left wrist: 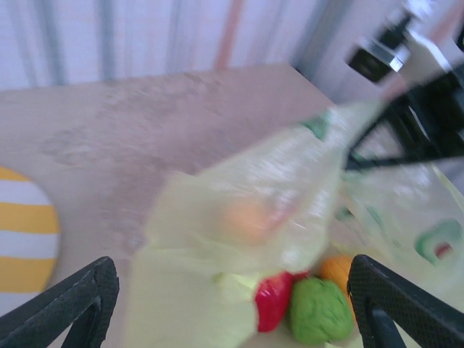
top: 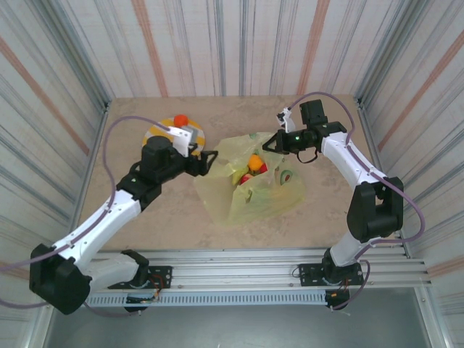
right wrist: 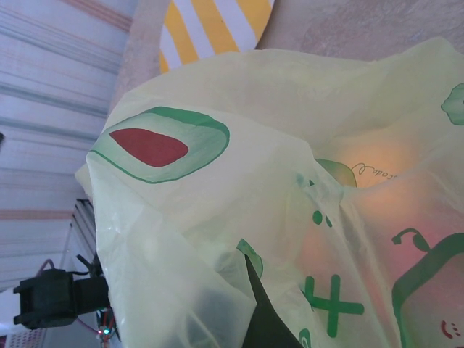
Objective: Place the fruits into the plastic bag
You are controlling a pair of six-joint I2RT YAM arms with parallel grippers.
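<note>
Beige tabletop (top: 174,217), left end effector (left wrist: 230,290) released, right end effector (top: 278,141) clenched on plastic bag (top: 254,196), lettering unreadable

In the left wrist view the plastic bag (left wrist: 275,210) was smeared with blur; the striped plate (left wrist: 25,239) was cut off at the left edge; the strawberry (left wrist: 274,301) lay half under film; from the right wrist, fruits (right wrist: 377,163) were dim glows through the bag.

Top external camera sits high over the near edge, facing down on the whole beige tabletop (top: 167,210). Left wrist camera looks low and forward, near the crinkly translucent yellow-green plastic bag (left wrist: 239,217); right wrist camera views it from very close. All three share that bag and the round yellow-and-white striped plate (top: 154,133).
</note>
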